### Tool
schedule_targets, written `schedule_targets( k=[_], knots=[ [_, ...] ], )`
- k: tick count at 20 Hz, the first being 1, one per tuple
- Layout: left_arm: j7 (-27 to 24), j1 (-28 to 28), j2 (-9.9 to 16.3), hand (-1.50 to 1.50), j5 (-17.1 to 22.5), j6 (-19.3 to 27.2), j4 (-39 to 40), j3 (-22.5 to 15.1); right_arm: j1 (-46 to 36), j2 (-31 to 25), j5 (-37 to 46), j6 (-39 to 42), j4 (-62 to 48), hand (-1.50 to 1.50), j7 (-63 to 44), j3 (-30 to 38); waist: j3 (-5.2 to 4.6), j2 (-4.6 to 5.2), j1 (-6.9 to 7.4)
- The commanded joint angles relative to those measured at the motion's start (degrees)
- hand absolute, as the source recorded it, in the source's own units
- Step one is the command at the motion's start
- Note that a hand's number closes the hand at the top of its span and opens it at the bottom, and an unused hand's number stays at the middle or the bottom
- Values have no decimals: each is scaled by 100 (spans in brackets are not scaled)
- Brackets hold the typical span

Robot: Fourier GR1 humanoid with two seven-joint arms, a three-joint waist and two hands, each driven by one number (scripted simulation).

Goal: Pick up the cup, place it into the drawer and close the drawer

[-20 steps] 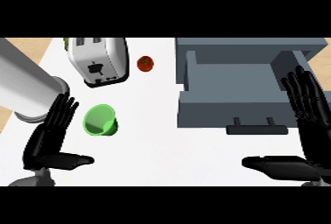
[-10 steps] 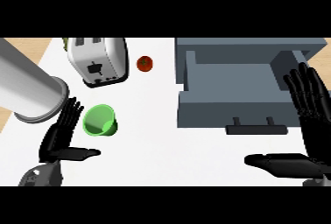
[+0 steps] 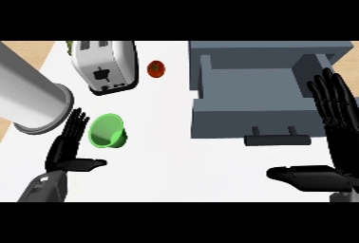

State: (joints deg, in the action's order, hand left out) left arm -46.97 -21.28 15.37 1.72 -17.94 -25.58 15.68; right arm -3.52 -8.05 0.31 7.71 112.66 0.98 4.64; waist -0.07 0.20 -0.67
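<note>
A green cup [image 3: 108, 131] lies on its side on the white counter [image 3: 175, 156], its mouth facing the upper left. My left hand [image 3: 68, 148] is open just left of the cup, fingers straight and pointing up, thumb out to the right below the cup. The grey drawer [image 3: 256, 102] stands pulled open at the right, empty inside, with a dark handle [image 3: 277, 138] on its front. My right hand [image 3: 335, 123] is open at the right edge, fingers up beside the drawer, thumb stretched left below the handle.
A white toaster [image 3: 107, 65] stands at the back left, and a red tomato [image 3: 156, 69] lies to its right. A large grey cylinder [image 3: 29, 98] fills the left edge, close above my left hand.
My left hand has slid up and right, closer to the green cup. The right hand and the cup have stayed put.
</note>
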Motion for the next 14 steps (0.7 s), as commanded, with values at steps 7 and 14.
schedule_targets(
  k=[7, 14],
  knots=[
    [-1114, -588, 170, -150, -173, -97, 1457, 155, -159, 124, 144, 2, -169, -150, 66, -179, -14, 41, -75],
    [-1459, -506, 5, -150, -329, 6, 1528, 38, -171, 150, 176, 1, -335, -150, 138, -154, -11, 37, -50]
  ],
)
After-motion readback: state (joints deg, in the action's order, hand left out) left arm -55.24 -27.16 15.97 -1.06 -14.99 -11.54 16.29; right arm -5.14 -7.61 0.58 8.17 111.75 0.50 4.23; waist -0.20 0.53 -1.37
